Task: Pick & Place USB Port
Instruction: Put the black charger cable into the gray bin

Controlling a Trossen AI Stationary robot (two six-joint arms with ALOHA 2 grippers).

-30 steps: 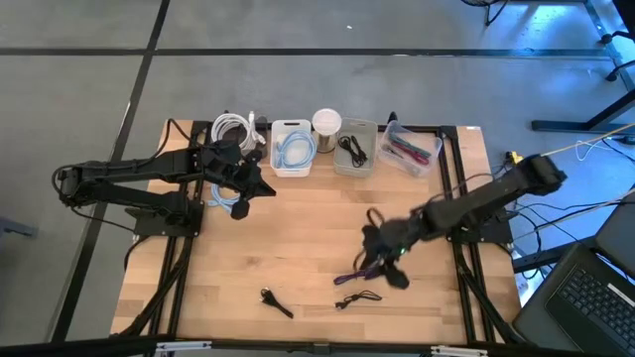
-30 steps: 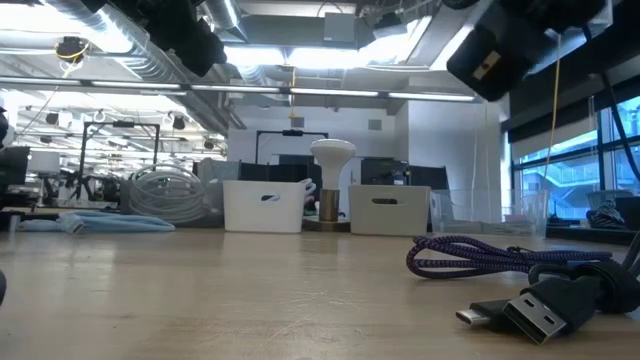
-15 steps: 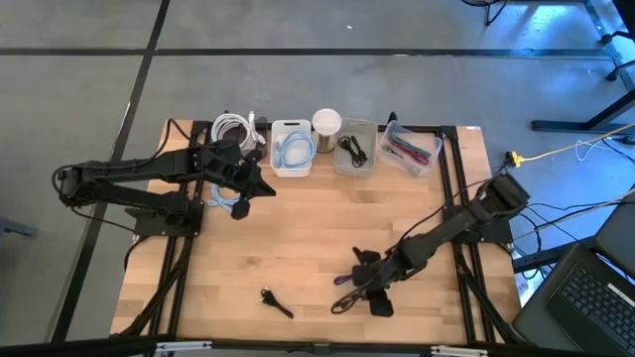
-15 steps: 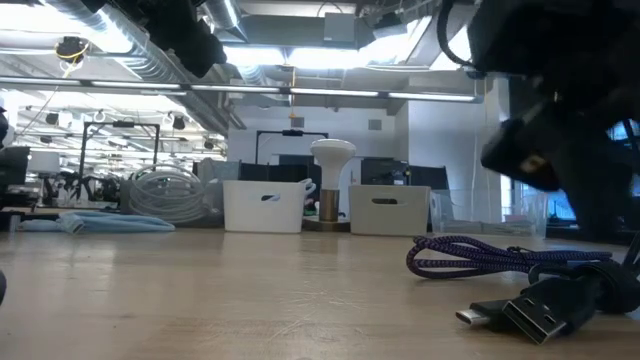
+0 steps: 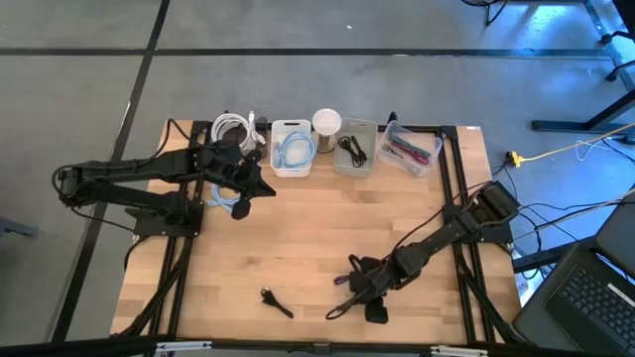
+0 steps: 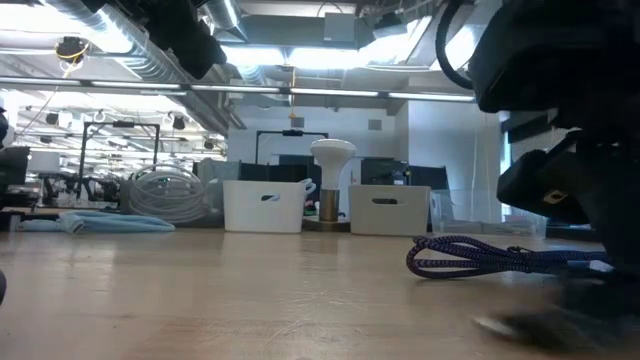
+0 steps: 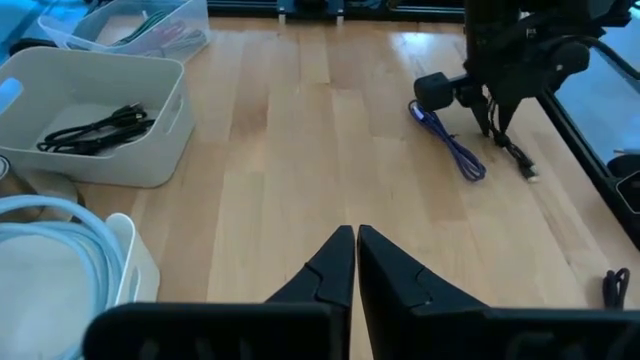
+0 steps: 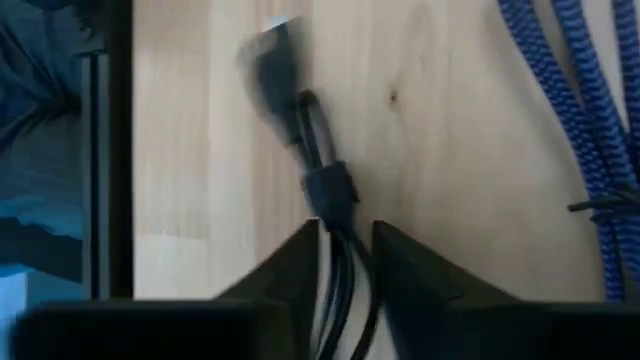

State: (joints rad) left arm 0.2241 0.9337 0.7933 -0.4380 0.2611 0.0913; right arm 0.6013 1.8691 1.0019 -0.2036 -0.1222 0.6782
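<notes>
A black USB cable [image 5: 340, 308], bundled with a tie, lies on the wood near the table's near edge. In the right wrist view its plug [image 8: 275, 55] points away from the fingers. My right gripper [image 5: 361, 297] is down at the table over it, still closing on its bundled strands [image 8: 335, 195]. A purple braided cable [image 5: 345, 281] lies just beside it, also visible in the low view [image 6: 480, 258]. My left gripper [image 7: 355, 248] is shut and empty, hovering by the bins at the far left [image 5: 262, 186]. My right gripper has the black cable's bundled strands [image 8: 338, 240], just behind the tie, between its two fingers [image 8: 298, 268]. It comes from above, slanting down from the table's right. The cable lies on the table, its plug end stretched out ahead of the fingers.
Along the far edge stand a white cable coil [image 5: 233, 129], a white bin with a blue cable [image 5: 293, 149], a white round lamp [image 5: 326, 123], a grey bin with a black cable [image 5: 355, 149] and a clear bin [image 5: 410, 149]. Another small black cable [image 5: 276, 302] lies near the near edge.
My right arm has swung toward the table's near edge and left and come down onto the black cable. The cable has shifted a little toward the near edge and shows blurred in the low view. The left arm has kept still.
</notes>
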